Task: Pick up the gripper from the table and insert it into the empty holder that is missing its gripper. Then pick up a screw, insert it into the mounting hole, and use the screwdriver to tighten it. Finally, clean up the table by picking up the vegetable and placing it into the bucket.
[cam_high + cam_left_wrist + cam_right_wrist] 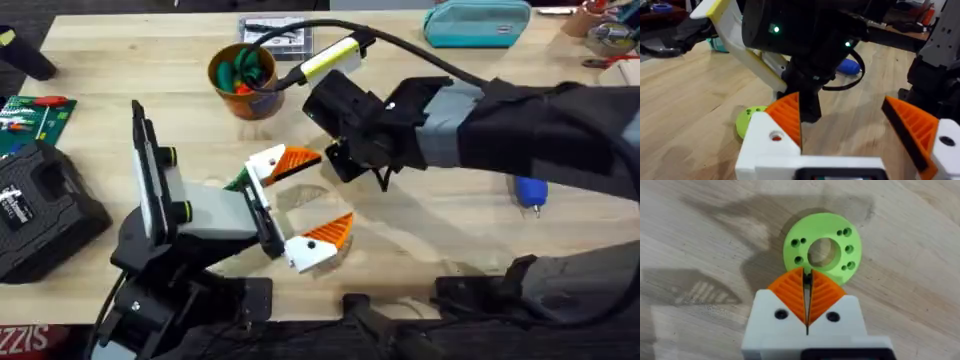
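Wooden surface (110,60) with two arms meeting near its middle. Left tool (310,197), white with orange ribbed pads, reaching in from the lower-left base and spread wide apart, nothing between its fingers; seen likewise released in the left wrist view (840,107), one orange pad (787,117) near the view's centre and the other well apart from it. Right arm, dark and bulky, stretched across from the right side, its wrist hanging just beyond the left tool's gap. Right tool (806,275) clenched, its two orange pads pressed together along a narrow seam, with a thin dark sliver at the tips, too small to identify. Directly beyond those tips, a flat green disc (795,255) lying on the wood, with a large central bore and clusters of small holes around it; same green disc (746,121) visible in the left wrist view, low on the wood just beside the left tool's near finger and beneath the right arm's dark body. Screwdriver (530,192), bright blue, lying on the surface at the right, partly hidden behind the right arm, untouched by either tool; also seen as a blue shape (847,66) past the right arm. Bucket (243,80), orange-brown, upright at the far centre-left, holding green and orange items, well apart from both tools. Teal pouch (477,22) at the far edge. Black case (40,215) at the left edge.
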`<state>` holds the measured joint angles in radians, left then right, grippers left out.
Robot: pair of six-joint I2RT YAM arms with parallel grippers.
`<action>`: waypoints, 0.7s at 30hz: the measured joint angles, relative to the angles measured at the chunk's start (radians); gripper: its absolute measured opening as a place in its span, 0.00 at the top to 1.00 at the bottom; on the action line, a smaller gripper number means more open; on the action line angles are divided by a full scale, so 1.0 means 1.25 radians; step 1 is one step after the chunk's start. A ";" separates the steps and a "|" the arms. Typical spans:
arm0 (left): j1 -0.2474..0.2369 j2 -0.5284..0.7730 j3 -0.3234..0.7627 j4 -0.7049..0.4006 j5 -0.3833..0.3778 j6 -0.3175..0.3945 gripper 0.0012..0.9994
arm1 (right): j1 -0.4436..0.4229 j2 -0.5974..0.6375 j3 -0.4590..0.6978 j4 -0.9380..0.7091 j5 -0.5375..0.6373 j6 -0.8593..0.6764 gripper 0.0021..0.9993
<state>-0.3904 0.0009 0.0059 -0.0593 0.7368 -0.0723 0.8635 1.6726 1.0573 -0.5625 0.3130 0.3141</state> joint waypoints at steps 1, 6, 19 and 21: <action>0.000 0.000 0.000 0.000 0.000 0.000 0.02 | 0.000 0.000 0.000 0.000 0.000 0.000 1.00; 0.000 0.000 0.000 0.000 0.000 0.000 0.02 | 0.000 0.000 0.000 -0.001 0.000 -0.004 1.00; 0.000 0.000 0.000 0.000 0.000 0.000 0.02 | 0.000 -0.138 0.087 -0.104 -0.015 -0.091 1.00; 0.000 0.000 0.000 0.000 0.000 0.000 0.02 | 0.000 -0.178 0.094 -0.121 -0.015 -0.096 1.00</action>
<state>-0.3904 0.0010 0.0059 -0.0593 0.7368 -0.0723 0.8635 1.4505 1.1744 -0.7137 0.2943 0.1945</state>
